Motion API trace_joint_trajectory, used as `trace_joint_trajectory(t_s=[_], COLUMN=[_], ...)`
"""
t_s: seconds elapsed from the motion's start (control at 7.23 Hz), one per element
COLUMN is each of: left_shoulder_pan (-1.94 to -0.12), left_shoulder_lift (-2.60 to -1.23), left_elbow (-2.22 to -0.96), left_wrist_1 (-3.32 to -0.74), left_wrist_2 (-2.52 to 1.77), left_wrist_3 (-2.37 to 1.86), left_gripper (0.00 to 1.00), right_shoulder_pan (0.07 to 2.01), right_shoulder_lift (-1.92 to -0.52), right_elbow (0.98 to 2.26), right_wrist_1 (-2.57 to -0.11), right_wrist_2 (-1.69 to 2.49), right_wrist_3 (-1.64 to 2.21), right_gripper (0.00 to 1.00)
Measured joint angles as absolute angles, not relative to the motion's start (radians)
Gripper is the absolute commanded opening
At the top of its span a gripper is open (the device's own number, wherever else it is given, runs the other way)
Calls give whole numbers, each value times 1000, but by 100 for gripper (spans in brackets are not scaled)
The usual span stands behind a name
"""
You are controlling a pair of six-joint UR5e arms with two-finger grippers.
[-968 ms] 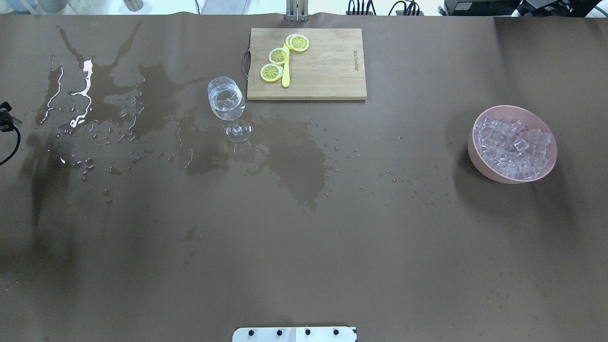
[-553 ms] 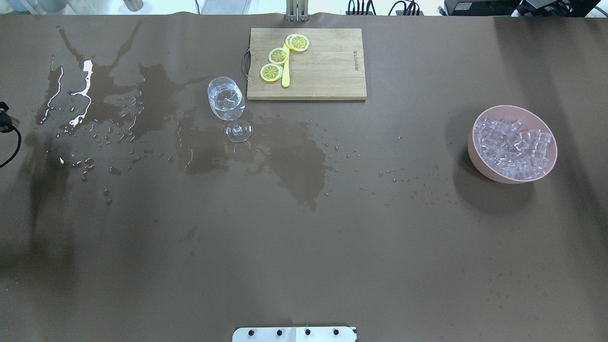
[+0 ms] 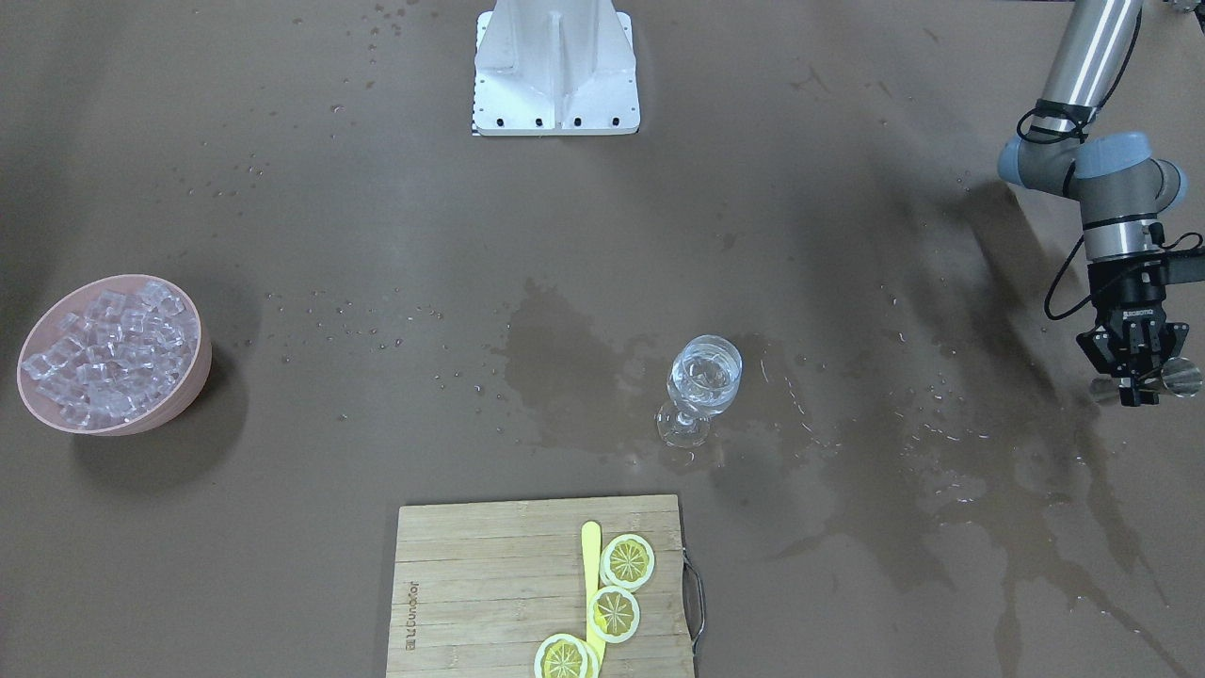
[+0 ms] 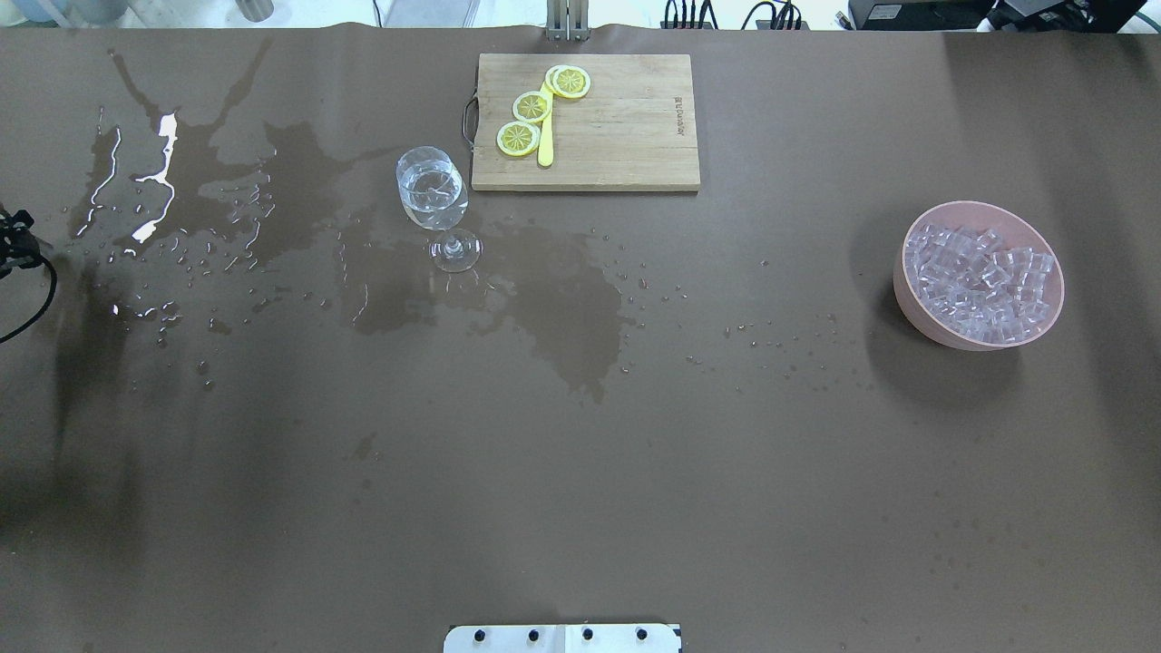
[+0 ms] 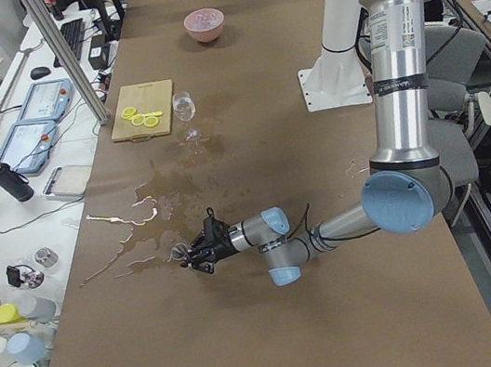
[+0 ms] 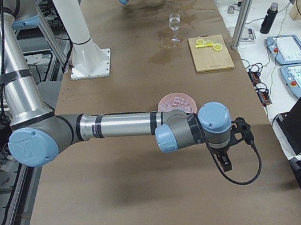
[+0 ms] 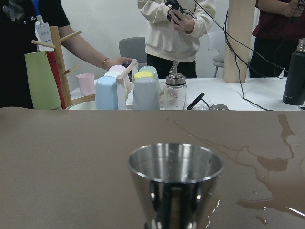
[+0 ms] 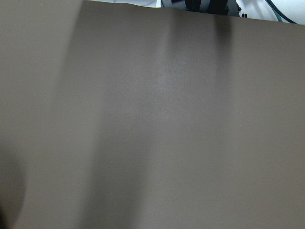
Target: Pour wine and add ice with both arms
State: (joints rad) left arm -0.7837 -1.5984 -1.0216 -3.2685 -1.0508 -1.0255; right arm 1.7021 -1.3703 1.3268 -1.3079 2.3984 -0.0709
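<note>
- The left claw [image 3: 1136, 381] is hovering over the stained tabletop [image 3: 847, 235], its fingers drawn in narrow around a metal measuring cup [image 7: 175, 183].
- Its wrist view is cutting off the cup's lower part and showing none of the fingers, and whether the cup is holding anything is hard to make out.
- The overhead view is catching only a dark sliver of this claw at the frame's edge.
- The wine [image 3: 704, 375] is sitting in the upright wine glass [image 3: 684, 430], well apart from the left claw, off to its right toward the table's middle.
- The right claw [image 6: 226, 161] is showing only in the side view, its fingers wide open.
- Its own camera is showing mostly brown tabletop.
- The ice [image 3: 108, 353] is lying heaped in a pink bowl [image 3: 155, 422], near the right claw on its left.
- In the side view the right arm [image 6: 118, 123] is covering part of that bowl.
- A cutting board [image 3: 480, 584] carrying lemon slices [image 3: 628, 560] is lying past the glass, far from both claws.
</note>
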Motion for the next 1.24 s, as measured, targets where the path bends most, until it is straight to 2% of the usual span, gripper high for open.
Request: trace_joint_trajectory(t_s=[0.41, 0.55, 0.69, 0.83, 0.97, 1.11, 1.24], left_shoulder_pan=[-773, -766, -762, -760, -760, -759, -759], left_shoulder_lift=[-1599, -1600, -1600, -1600, -1600, -1599, -1599], left_elbow=[-1018, -1017, -1017, -1017, -1017, -1018, -1019], left_wrist_1=[-3278, -3278, -3278, -3278, -3278, -3278, -3278], left_wrist_2=[-1051, -1051, -1052, -1052, -1054, -1055, -1058], left_wrist_3=[-1025, -1026, -1026, -1026, -1026, -1026, -1026], left_gripper=[28, 31, 39, 58, 91, 97, 97], right_shoulder_pan=[1744, 1749, 1751, 1751, 1752, 1752, 1750], right_shoulder_lift=[-1393, -1403, -1414, -1423, -1425, -1426, -1427], right_elbow=[1313, 1312, 1315, 1320, 1324, 1327, 1335], right_wrist_1=[-1315, -1315, -1315, -1315, -1316, -1316, -1319], right_wrist_2=[2384, 2372, 2361, 2336, 2298, 2280, 2280], right_wrist_3=[-70, -67, -64, -56, -45, -30, -15], right_gripper=[100, 100, 100, 100, 100, 100, 100])
